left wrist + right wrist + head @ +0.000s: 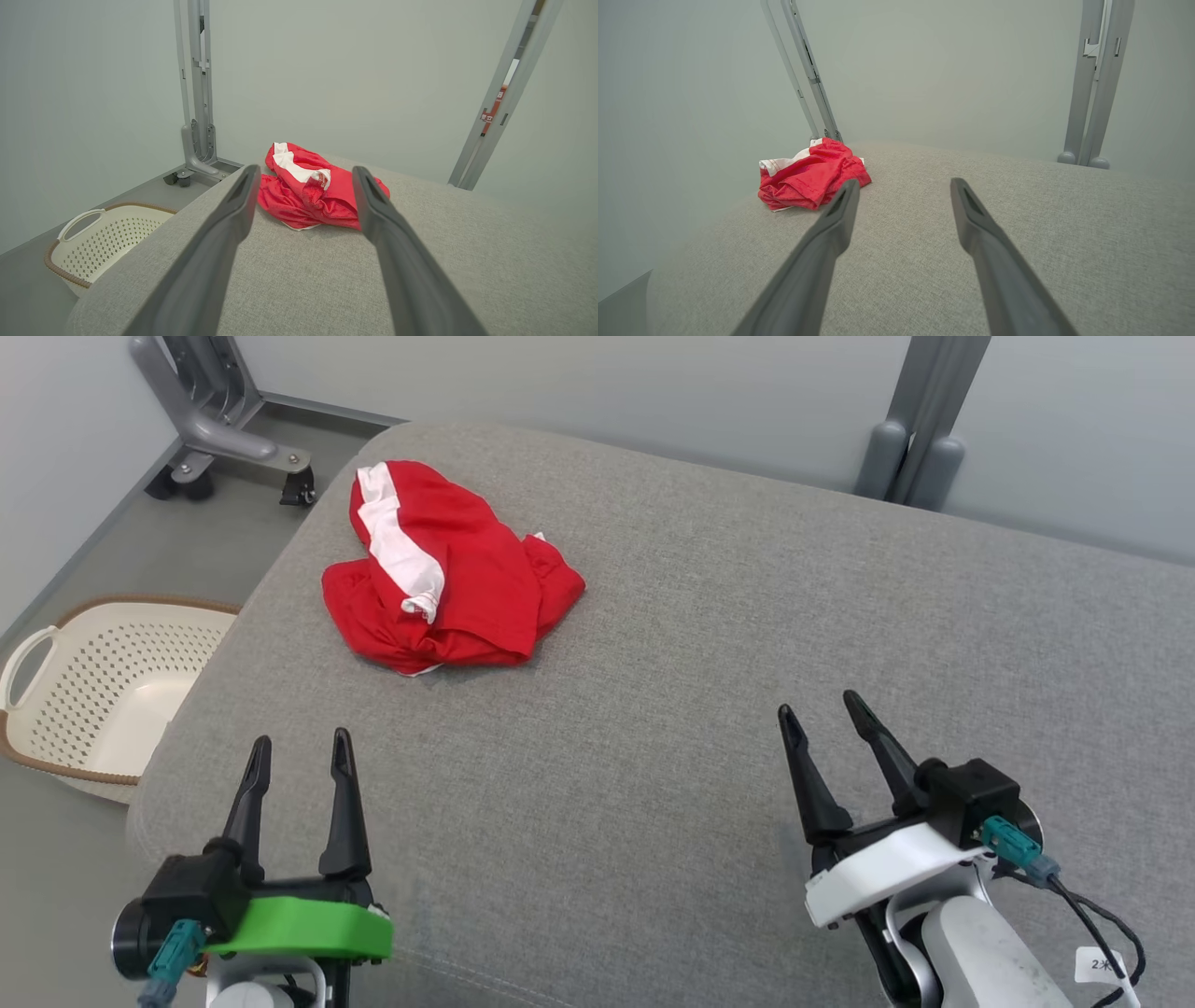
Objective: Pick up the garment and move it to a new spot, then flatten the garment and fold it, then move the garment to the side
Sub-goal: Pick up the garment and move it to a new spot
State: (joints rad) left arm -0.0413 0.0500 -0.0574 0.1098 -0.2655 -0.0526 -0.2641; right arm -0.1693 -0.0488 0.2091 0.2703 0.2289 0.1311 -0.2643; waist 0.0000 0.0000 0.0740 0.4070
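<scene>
The crumpled red garment (439,574) lies at 11 o'clock on the grey cushion (709,644), well apart from both jaws, which stand wide and empty; a white basket (112,663) sits at 9 o'clock.

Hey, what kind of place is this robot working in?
Probably a test bay staged for laundry folding, not a home: a grey fabric-covered surface holding a crumpled red garment, bare pale walls with grey metal posts, and a perforated cream laundry basket on the floor.
</scene>
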